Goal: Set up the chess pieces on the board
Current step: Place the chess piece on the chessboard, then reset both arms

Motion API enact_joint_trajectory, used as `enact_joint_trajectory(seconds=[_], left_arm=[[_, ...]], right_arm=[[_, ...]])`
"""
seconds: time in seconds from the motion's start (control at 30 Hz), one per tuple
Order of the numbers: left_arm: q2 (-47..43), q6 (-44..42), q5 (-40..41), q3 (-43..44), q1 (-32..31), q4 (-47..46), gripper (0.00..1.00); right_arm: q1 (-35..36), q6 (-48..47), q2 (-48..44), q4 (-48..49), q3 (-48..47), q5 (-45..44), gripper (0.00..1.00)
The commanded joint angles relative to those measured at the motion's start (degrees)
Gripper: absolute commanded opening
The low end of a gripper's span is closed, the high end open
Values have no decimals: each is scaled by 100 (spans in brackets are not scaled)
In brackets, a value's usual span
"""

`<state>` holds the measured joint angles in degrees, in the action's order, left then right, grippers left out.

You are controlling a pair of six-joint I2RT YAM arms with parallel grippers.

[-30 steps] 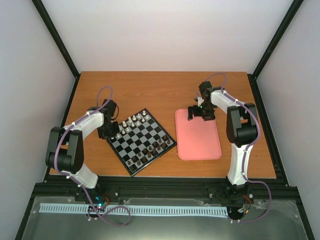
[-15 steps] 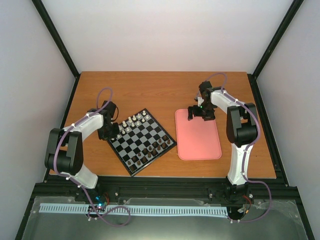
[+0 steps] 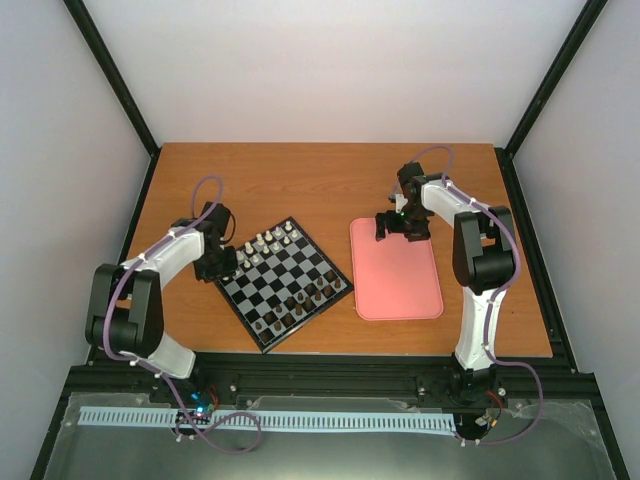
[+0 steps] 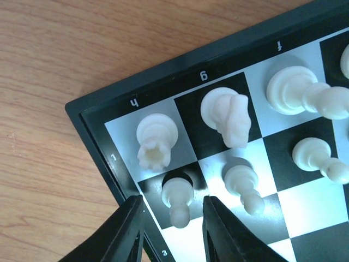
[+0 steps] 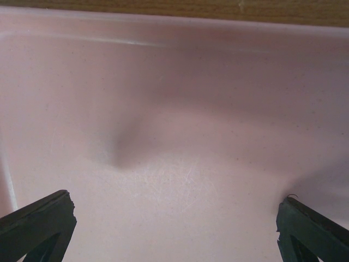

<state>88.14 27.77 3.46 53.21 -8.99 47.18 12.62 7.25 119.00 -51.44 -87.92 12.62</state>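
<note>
A cream pawn (image 4: 177, 199) is seen upright at the board (image 4: 92, 139)'s corner before the rook (image 4: 155, 139), flanked untouched by the spread left jaws; release is judged in hand, a straight lift is called for, and the right jaws are held spread, empty, off the board.

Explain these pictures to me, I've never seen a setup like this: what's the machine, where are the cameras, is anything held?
These are two robot arms bolted to a wooden table. The wide picture looks down from above and behind them; the other two come from wrist cameras. On the table lie a glossy black-and-silver chessboard and a pink rounded tray. Tiny cream-white chess pieces stand on the board's far side, dark brown pieces the near side. The left hand is open, fingers either side of a cream pawn near the board's corner, not gripping it. The right hand hangs open over the tray, holding nothing.
</note>
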Motion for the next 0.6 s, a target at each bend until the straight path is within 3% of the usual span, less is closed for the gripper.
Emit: enact_joint_trajectory(seconds=[0.0, 0.17, 0.23, 0.3, 0.37, 0.57], left_arm=[[-278, -55, 70, 178, 56, 241, 35], [-724, -100, 168, 542, 56, 722, 42], [-1003, -107, 198, 757, 56, 964, 51], [-1216, -136, 220, 1053, 56, 1309, 68], [-1353, -194, 270, 1396, 56, 1562, 97], [-1382, -296, 89, 2300, 56, 1646, 100]], right_arm=[[65, -31, -3, -6, 68, 16, 100], [84, 34, -102, -7, 81, -6, 100], [91, 70, -149, -6, 99, -34, 100], [91, 131, -193, -21, 95, -54, 100], [91, 177, -251, -44, 95, -77, 100], [391, 232, -652, -45, -4, -184, 100]])
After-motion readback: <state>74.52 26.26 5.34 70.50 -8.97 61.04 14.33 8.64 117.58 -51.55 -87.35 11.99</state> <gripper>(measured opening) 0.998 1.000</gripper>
